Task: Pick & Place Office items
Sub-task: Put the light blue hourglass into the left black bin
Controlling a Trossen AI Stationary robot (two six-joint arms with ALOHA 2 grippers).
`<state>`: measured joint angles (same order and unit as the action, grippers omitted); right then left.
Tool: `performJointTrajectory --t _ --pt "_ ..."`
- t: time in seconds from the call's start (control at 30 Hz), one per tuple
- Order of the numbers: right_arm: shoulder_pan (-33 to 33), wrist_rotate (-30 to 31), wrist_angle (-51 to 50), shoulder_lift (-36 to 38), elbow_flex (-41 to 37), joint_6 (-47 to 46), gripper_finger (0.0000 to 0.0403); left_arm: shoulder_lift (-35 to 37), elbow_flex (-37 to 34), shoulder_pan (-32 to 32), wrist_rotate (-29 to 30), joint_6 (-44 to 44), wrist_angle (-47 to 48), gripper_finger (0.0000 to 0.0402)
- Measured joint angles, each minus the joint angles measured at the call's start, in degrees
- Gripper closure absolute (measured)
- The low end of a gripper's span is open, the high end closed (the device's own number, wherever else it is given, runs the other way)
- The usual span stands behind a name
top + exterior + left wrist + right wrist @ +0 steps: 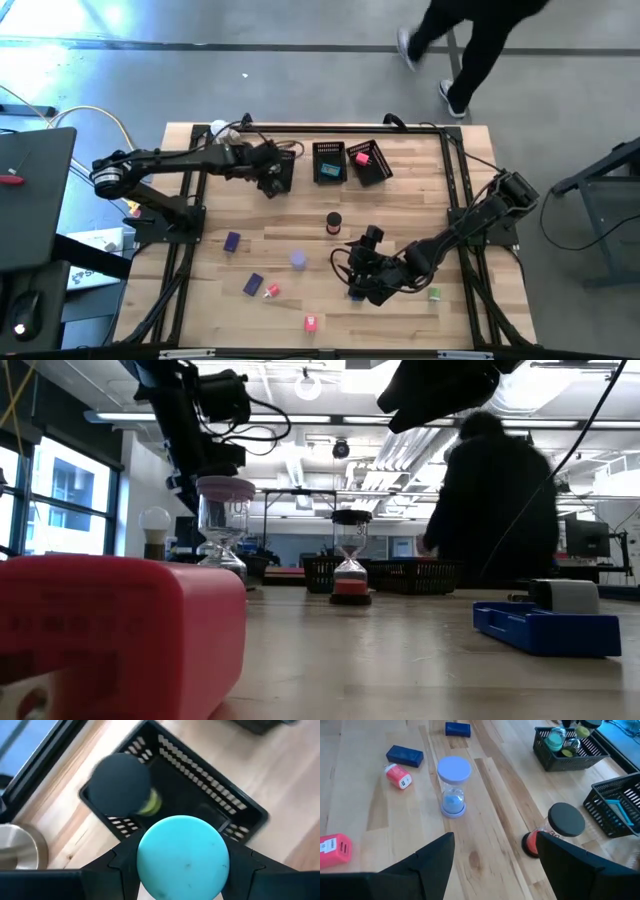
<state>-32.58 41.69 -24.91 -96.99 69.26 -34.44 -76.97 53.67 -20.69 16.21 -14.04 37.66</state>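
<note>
Left hand (182,865) clamped on teal-capped hourglass (183,857) over basket (240,805), right hand (495,865) apart.

bright ceiling lights | walking person (495,510) motion-blurred | near foreground defocused

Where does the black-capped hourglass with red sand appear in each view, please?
High view: the black-capped hourglass stands mid-table.
Low view: mid-picture, on the tabletop.
Left wrist view: absent; left gripper holds a teal-capped hourglass.
Right wrist view: just past the right gripper's open fingers.
Shared landmark: the purple-capped hourglass, nearby in all but the left wrist view.
</note>
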Motion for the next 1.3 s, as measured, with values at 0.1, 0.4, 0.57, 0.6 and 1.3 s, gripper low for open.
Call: performJointTrajectory --t 0.1,0.4,0.57,0.6,1.3 --pt "0.07 0.11 -0.07 0.01 0.01 0.18 0.0133 0.0 -0.23 -2.13 -1.57 -1.68 -0.38 0.0216" --pt "0.11 -0.04 -0.09 0.02 0.01 1.69 0.0133 0.01 -3.08 -2.25 -1.8 -4.03 -3.76 0.0202" --pt "0.09 -0.05 -0.09 0.02 0.01 1.69 0.0133 0.0 -3.89 -1.23 -1.88 -4.05 -5.64 0.0198" --pt "0.09 -0.04 -0.09 0.02 0.01 1.65 0.0133 0.0 -3.97 -1.06 -1.77 -4.05 -5.62 0.0197" --pt "0.09 -0.09 -0.09 0.02 0.01 1.25 0.0133 0.0 -4.04 -0.82 -1.38 -7.02 -7.14 0.0193"
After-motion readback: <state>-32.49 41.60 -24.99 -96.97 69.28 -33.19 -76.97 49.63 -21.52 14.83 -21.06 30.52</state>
